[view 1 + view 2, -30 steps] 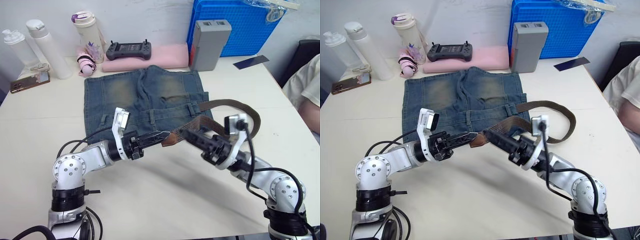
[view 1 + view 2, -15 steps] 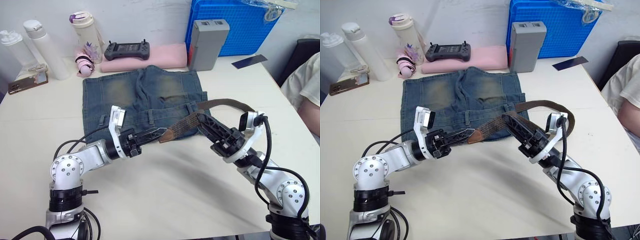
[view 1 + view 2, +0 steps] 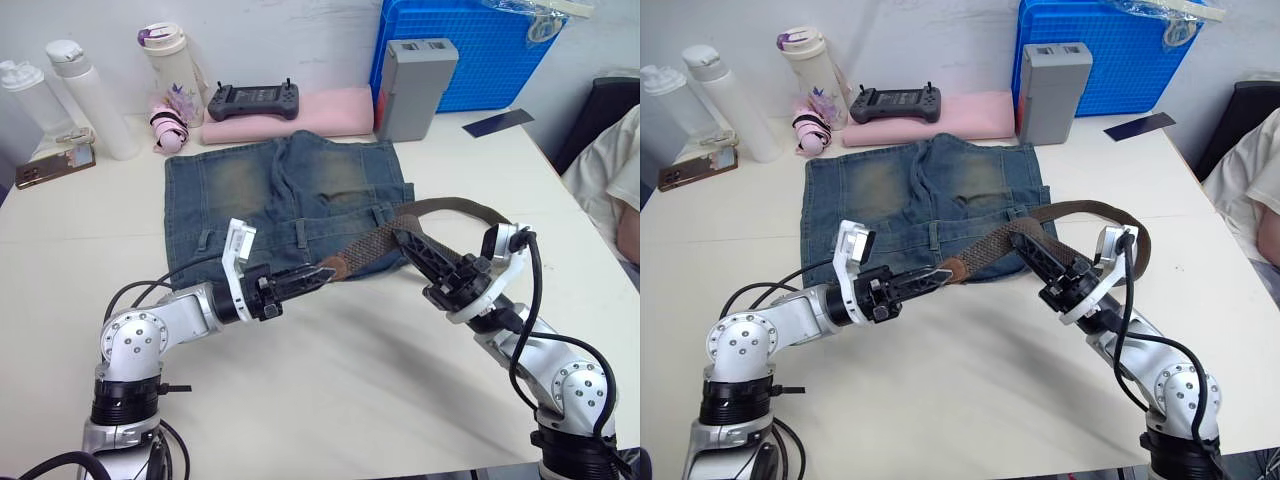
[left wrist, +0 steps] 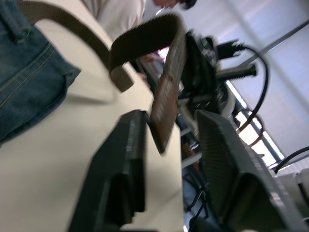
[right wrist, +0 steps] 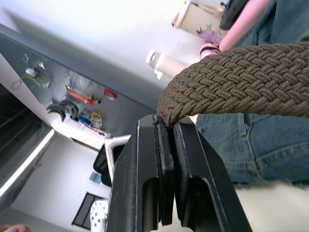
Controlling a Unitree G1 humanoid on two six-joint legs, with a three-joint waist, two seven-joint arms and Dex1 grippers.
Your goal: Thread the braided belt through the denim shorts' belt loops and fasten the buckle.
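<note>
The denim shorts (image 3: pixel 280 190) lie flat mid-table, waistband toward me, with belt loops (image 3: pixel 302 233) along it. The braided belt (image 3: pixel 375 245) arcs from the waistband's right end out to the right and back over the table. My right gripper (image 3: pixel 403 238) is shut on its woven part just behind the brown tip; the right wrist view shows the strap (image 5: pixel 241 82) pinched at the fingertips. My left gripper (image 3: pixel 322 272) is open at the tip. In the left wrist view the belt end (image 4: pixel 166 82) hangs between the parted fingers (image 4: pixel 120 164). The buckle is hidden.
Along the back stand white bottles (image 3: pixel 90 95), a tumbler (image 3: pixel 170 70), a black controller (image 3: pixel 255 100) on a pink pad (image 3: pixel 320 110), a grey box (image 3: pixel 415 85) and a blue crate (image 3: pixel 470 50). A phone (image 3: pixel 45 170) lies far left. A person's sleeve (image 3: pixel 610 170) is at the right edge.
My right gripper has swung right and closed on the braided strap behind the tip. My left gripper, which held the tip, has opened.
</note>
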